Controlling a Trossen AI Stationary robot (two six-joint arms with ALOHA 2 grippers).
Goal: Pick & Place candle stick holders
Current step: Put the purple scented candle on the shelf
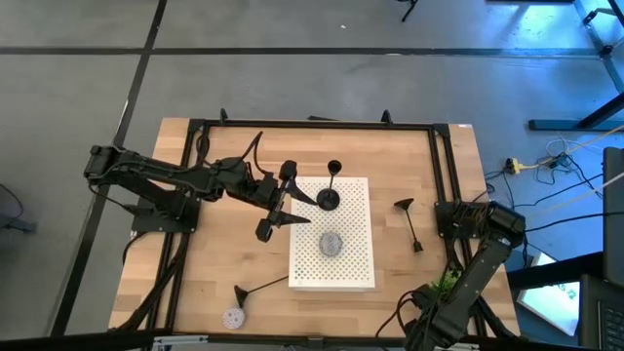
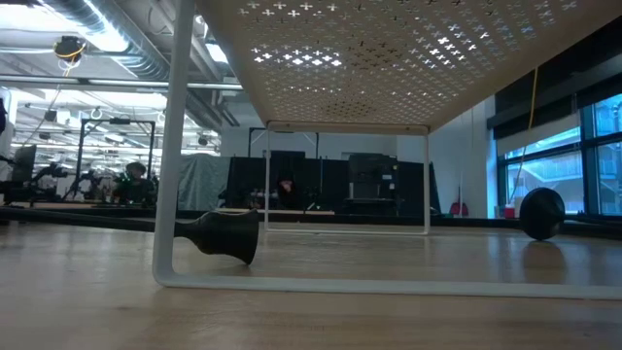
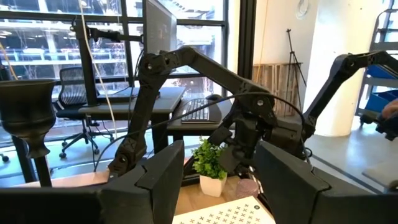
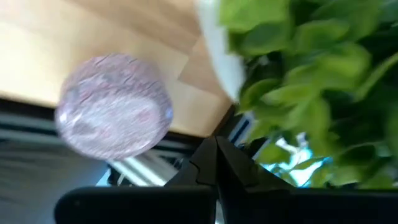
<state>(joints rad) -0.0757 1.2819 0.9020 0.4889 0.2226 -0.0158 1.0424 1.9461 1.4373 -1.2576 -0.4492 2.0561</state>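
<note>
One black candle stick holder point(image 1: 330, 195) stands upright by its round base on the white perforated stand point(image 1: 356, 263). Its cup also shows in the left wrist view point(image 3: 28, 115). A second holder point(image 1: 409, 226) lies on its side on the wood to the right of the stand. A third point(image 1: 258, 288) lies on its side at the near left and shows in the low view point(image 2: 222, 235). My left gripper point(image 1: 304, 210) is open and empty over the stand's left edge, left of the upright holder; its fingers point(image 3: 163, 180) show wide apart. My right gripper point(image 4: 214, 165) is shut, moving at the near right corner.
A pale, mottled round candle-like disc sits on the stand, and another point(image 1: 232, 318) lies at the near left. A small potted plant point(image 1: 444, 283) stands by the right arm. A black frame point(image 1: 312, 125) runs round the table.
</note>
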